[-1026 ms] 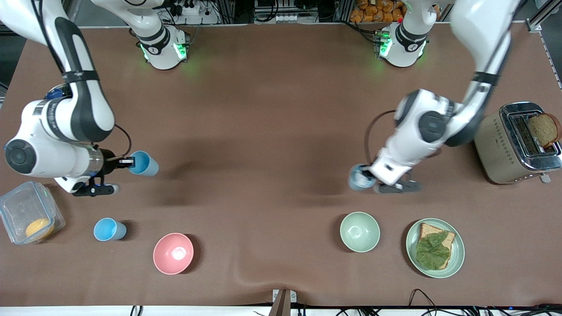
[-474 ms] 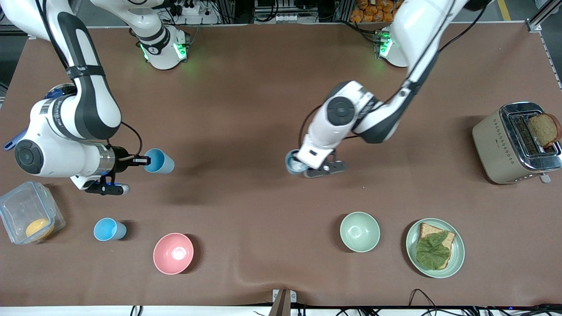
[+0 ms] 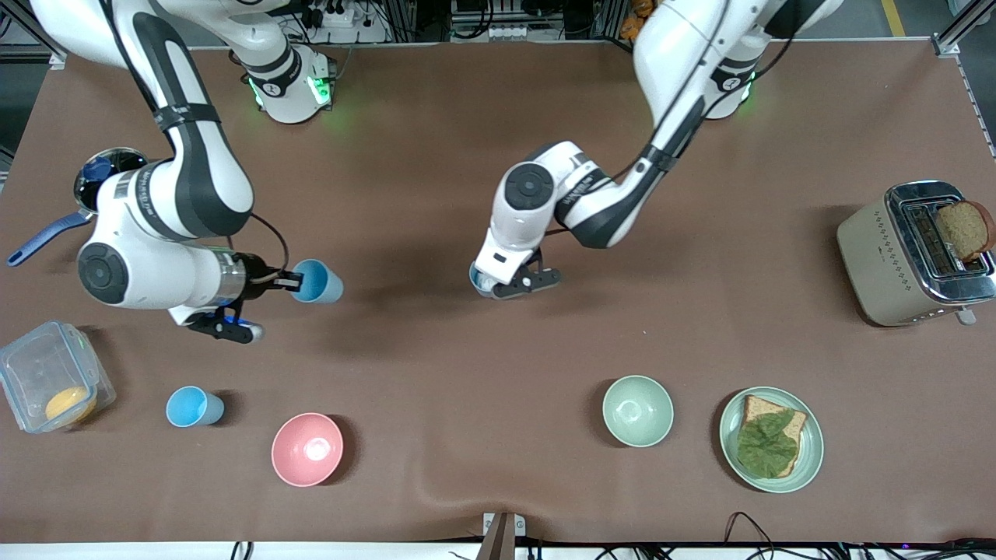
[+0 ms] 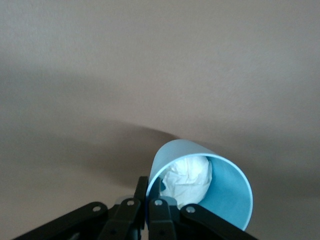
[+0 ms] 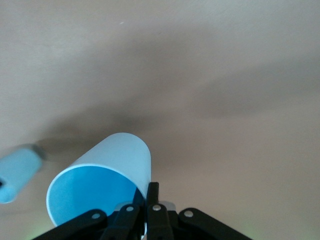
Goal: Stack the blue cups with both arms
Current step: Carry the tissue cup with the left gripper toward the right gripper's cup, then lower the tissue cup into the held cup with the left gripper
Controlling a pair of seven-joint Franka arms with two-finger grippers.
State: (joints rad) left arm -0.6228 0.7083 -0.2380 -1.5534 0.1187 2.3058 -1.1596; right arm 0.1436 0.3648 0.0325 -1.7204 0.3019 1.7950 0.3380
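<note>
My right gripper (image 3: pixel 294 281) is shut on the rim of a blue cup (image 3: pixel 319 281), held roughly upright above the table toward the right arm's end. In the right wrist view that cup (image 5: pixel 97 187) is empty, and my right gripper (image 5: pixel 148 196) pinches its wall. My left gripper (image 3: pixel 485 283) is over the table's middle, shut on a second blue cup (image 3: pixel 475 278) that is mostly hidden under the wrist. The left wrist view shows this cup (image 4: pixel 227 192) with crumpled white paper (image 4: pixel 189 177) inside and my left gripper (image 4: pixel 148 192) clamped on its rim. A third blue cup (image 3: pixel 193 407) stands upright on the table.
A pink bowl (image 3: pixel 306 449) and a pale green bowl (image 3: pixel 637 410) sit near the front edge. Beside the green bowl is a plate (image 3: pixel 809 459) with bread and lettuce. A toaster (image 3: pixel 879 260), a clear container (image 3: pixel 27 365) and a blue-handled pan (image 3: pixel 47 233) stand at the table's ends.
The left arm has swept its cup from beside the toaster to over the table's middle. The right arm has carried its cup a little toward the middle too.
</note>
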